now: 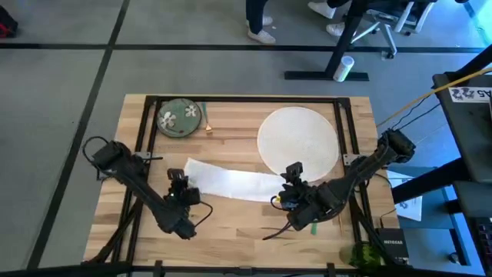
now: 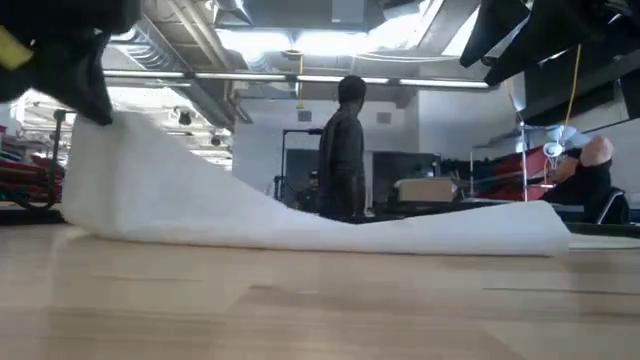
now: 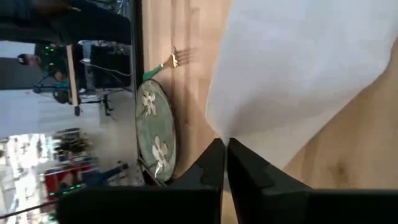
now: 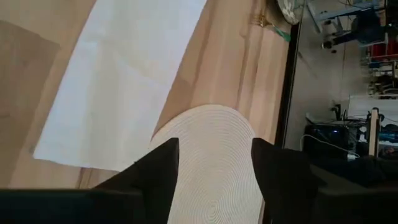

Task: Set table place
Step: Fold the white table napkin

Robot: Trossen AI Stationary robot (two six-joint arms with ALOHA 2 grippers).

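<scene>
A white napkin lies as a long strip across the middle of the wooden table. Its left end is raised and the rest lies flat. My left gripper is shut on that left end. My right gripper stands open above the near edge of the large round white placemat, by the napkin's right end, with nothing between its fingers. The small green flowered dish sits at the far left with a gold fork beside it. My left gripper pinches a corner of the napkin's left end between its two shut fingers. That end is lifted off the table and slopes down from the gripper. The rest of the napkin lies on the wood.
Black frame bars run along the table's left, far and right sides. Something green lies near the front right under my right arm. A person stands in the room beyond the table.
</scene>
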